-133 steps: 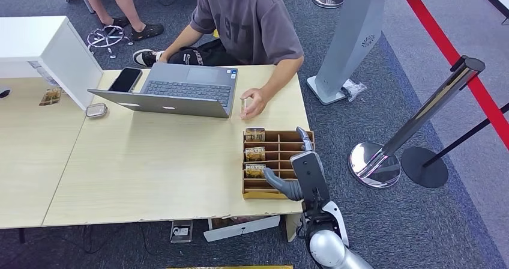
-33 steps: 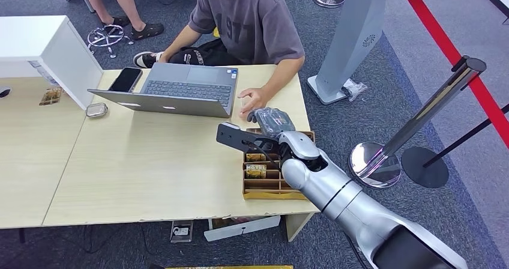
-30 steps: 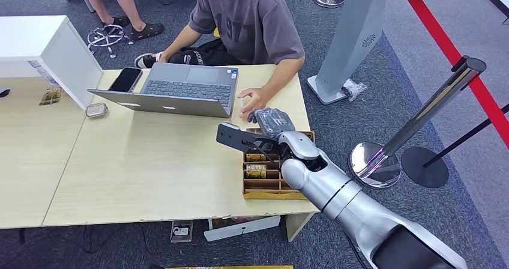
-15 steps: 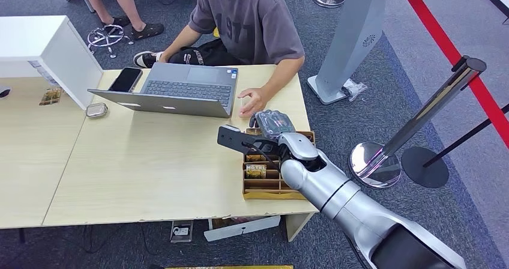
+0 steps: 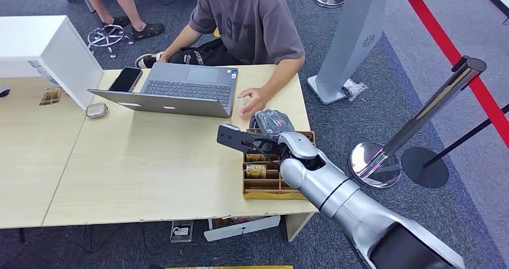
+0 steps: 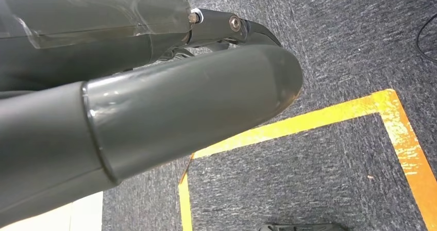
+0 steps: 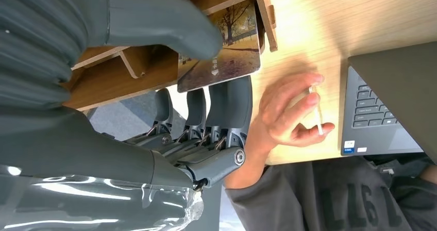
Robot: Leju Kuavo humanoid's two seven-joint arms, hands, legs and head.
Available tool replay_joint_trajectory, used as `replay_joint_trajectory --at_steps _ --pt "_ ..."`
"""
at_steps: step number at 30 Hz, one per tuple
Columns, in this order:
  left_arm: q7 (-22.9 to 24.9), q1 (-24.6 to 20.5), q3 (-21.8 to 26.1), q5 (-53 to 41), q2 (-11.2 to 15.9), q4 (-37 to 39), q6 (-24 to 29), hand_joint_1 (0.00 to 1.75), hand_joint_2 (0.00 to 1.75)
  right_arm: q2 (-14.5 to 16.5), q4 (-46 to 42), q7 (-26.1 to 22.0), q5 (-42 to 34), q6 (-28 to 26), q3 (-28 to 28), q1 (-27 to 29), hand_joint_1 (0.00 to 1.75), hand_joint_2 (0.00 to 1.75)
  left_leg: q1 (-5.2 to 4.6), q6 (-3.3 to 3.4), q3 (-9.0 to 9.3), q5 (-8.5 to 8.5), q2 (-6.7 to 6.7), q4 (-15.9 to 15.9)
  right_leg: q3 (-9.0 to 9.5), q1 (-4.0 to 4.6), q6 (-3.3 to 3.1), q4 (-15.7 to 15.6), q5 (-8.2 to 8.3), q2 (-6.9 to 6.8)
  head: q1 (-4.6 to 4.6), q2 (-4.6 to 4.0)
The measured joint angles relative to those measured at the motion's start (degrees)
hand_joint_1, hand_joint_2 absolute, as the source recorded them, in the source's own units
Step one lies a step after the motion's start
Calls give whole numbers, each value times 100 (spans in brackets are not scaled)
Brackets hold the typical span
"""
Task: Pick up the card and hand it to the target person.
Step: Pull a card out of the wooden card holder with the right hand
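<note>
My right hand (image 5: 273, 123) hovers over the far end of the wooden card organizer (image 5: 277, 188) at the table's right side. In the right wrist view its thumb (image 7: 154, 17) lies on a card (image 7: 224, 53) with an autumn tree picture, and its fingers (image 7: 229, 104) lie under it, so the card is pinched at the organizer's end wall (image 7: 265, 14). The seated person (image 5: 252, 23) in a grey shirt has a hand (image 5: 253, 102) just beyond mine, holding a thin white card (image 7: 315, 112). My left hand (image 6: 154, 102) hangs over carpet; its finger pose is unclear.
More picture cards (image 5: 256, 170) stand in the organizer's slots. An open laptop (image 5: 180, 92) and a phone (image 5: 126, 79) lie left of the person's hand. A white box (image 5: 48, 53) stands at far left. Stanchions (image 5: 414, 128) stand right of the table.
Over 4.4 s my right arm came down from the organizer's near edge to its far end. In the last second the hand barely shifted, and the person's hand stayed put.
</note>
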Motion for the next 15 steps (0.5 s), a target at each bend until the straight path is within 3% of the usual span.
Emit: replay_joint_trajectory --at_steps 6,15 --pt "0 4 0 13 0 1 5 0 0 15 30 -7 -53 -2 0 -7 133 175 0 0 0 0 0 0 0 0 0 0 0 0 0 0" --pt "0 5 0 15 0 0 -2 0 0 18 64 -27 -107 -20 0 -7 135 175 0 0 1 0 1 0 0 0 0 0 0 0 0 0"
